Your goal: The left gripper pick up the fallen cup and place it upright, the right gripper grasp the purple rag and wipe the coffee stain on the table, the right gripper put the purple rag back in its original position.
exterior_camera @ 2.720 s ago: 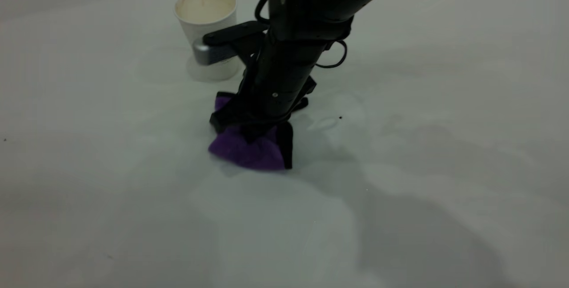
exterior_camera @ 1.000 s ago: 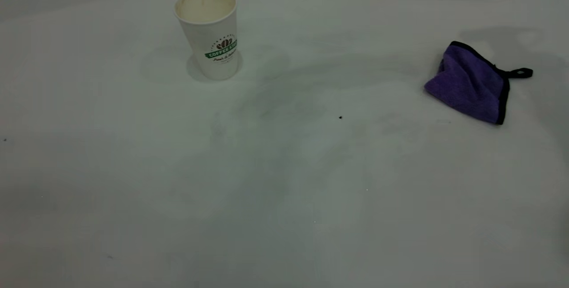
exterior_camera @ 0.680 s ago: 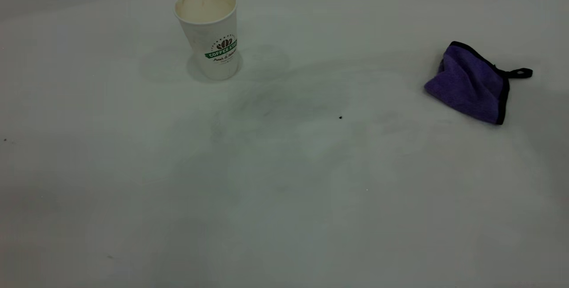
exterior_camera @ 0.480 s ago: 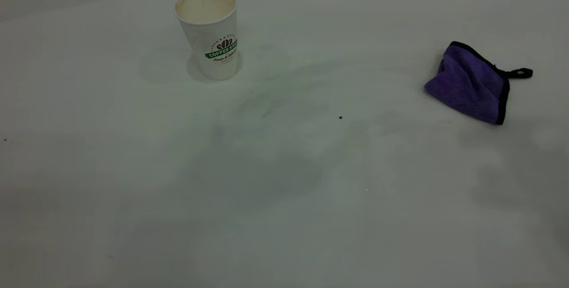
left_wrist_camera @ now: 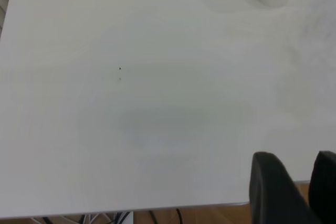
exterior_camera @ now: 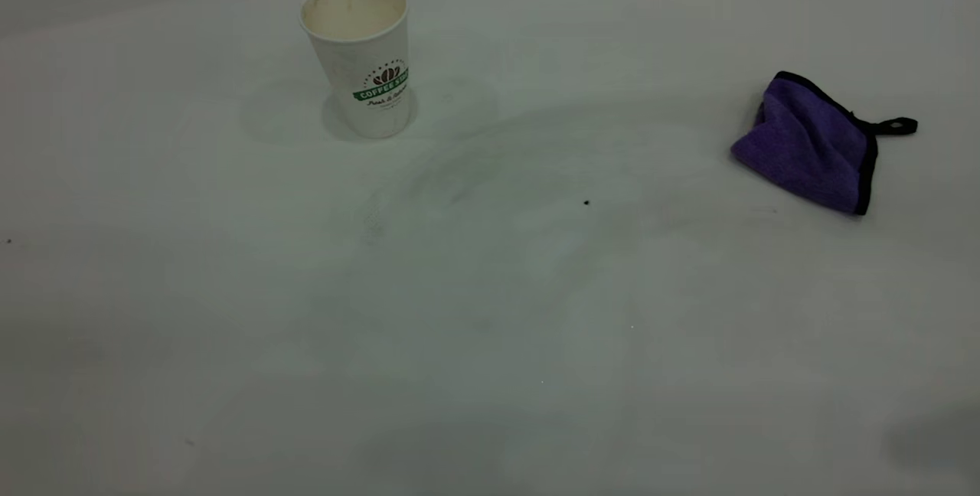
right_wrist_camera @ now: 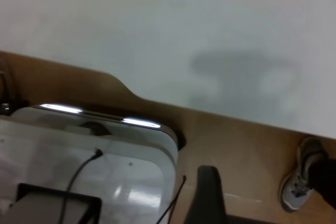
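Both tools sit off the desk (exterior_camera: 490,373); we cannot tell either one's state. We see the cup (exterior_camera: 360,52) upright at far left, the purple rag (exterior_camera: 811,145) crumpled at right, faint smears between, wooden floor (right_wrist_camera: 247,145) beyond the edge.

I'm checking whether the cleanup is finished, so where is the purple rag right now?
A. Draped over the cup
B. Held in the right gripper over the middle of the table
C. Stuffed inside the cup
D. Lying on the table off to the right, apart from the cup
D: the purple rag lies on the table at the exterior view's right, well clear of the upright cup, with no gripper on it.
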Robot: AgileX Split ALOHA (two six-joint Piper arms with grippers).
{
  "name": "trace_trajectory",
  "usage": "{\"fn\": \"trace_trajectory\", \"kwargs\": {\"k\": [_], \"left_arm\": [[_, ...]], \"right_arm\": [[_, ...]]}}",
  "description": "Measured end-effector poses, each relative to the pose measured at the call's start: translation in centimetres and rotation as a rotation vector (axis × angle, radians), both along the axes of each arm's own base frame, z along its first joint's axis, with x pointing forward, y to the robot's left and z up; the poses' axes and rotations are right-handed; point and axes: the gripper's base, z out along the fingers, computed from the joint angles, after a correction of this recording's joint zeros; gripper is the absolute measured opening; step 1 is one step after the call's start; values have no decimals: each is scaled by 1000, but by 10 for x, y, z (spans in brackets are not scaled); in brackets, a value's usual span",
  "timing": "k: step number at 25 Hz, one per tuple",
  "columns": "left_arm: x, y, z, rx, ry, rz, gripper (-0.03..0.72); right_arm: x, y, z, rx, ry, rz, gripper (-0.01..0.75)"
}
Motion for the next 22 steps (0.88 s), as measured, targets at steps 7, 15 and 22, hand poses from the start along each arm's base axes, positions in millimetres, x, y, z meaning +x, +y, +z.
{"fn": "trace_trajectory", "kwargs": {"k": [7,15,22], "left_arm": [[0,0,0,1,0,-1,240],[0,0,0,1,0,-1,240],[0,0,0,1,0,-1,240]], "right_arm": [[-39,-8,-24,-23,-150,-3,663],[-57,-10,-21,-10,-265,-6,648],[-59,-11,-20,-8,-285,-16,636]]}}
